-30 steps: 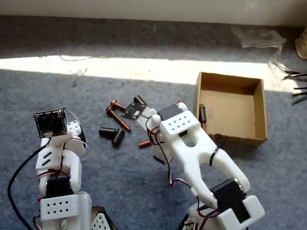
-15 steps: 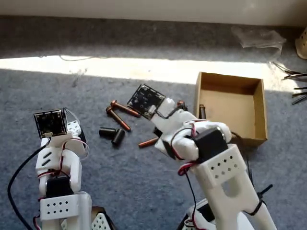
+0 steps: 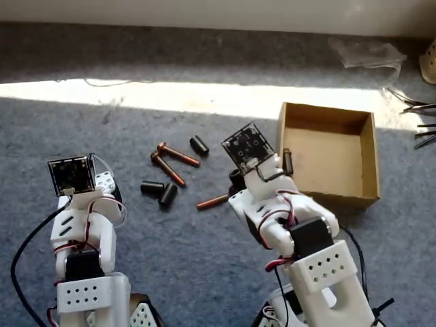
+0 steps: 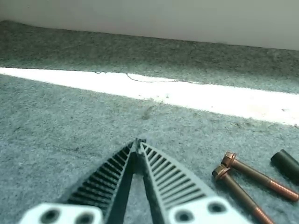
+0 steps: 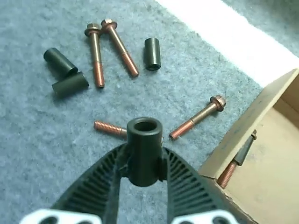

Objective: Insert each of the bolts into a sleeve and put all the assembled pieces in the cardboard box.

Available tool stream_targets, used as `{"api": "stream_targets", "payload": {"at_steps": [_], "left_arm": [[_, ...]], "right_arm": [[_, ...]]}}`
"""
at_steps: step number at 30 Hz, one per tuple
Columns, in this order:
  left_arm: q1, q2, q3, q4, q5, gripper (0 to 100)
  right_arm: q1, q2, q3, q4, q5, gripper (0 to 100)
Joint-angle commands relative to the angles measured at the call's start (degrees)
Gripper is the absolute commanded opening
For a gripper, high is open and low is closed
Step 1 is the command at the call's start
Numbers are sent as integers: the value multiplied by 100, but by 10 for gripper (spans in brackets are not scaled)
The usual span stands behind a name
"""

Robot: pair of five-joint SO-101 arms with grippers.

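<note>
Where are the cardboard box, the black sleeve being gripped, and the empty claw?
cardboard box (image 3: pixel 328 121), high view, far inner wall.
sleeve (image 5: pixel 144 154), right wrist view, its side.
left gripper (image 4: pixel 138 143), left wrist view, closed fingertips.

white moulded-plastic left arm (image 3: pixel 85 228), dotted plate well behind its claw | thin red wires (image 3: pixel 109 201), thick black cable (image 3: pixel 15 272) | black square camera board (image 3: pixel 70 175) above left claw (image 4: pixel 138 144) | white right arm (image 3: pixel 327 272), black motor block (image 3: pixel 311 235) | right claw (image 5: pixel 144 156): ribbed black fingers (image 5: pixel 183 178), white screw-holed base behind
</note>
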Motion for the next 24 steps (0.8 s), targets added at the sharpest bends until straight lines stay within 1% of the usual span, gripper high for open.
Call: {"api": "stream_targets", "payload": {"at_steps": [1, 4, 6, 12, 14, 19, 21, 24], "left_arm": [[215, -66, -119, 62, -62, 11], [382, -40, -365, 545, -545, 11], [497, -48, -549, 862, -721, 11], [549, -4, -1086, 1574, -730, 11], [549, 4, -1376, 1943, -730, 11], [558, 13, -2079, 2664, -730, 11], [716, 101, -2360, 2892, -730, 11], [1033, 760, -2932, 3226, -835, 11]], "right_arm": [[75, -541, 479, -646, -422, 3], [75, -1051, 1033, -1042, -615, 3], [75, -1393, 1349, -1279, -659, 3], [75, -2053, 2000, -1420, -695, 3], [84, -2202, 2114, -1420, -888, 3], [462, -2492, 2316, -1420, -985, 3], [505, -2563, 2484, -1420, -985, 3], [514, -2730, 2668, -1499, -985, 3]]}}
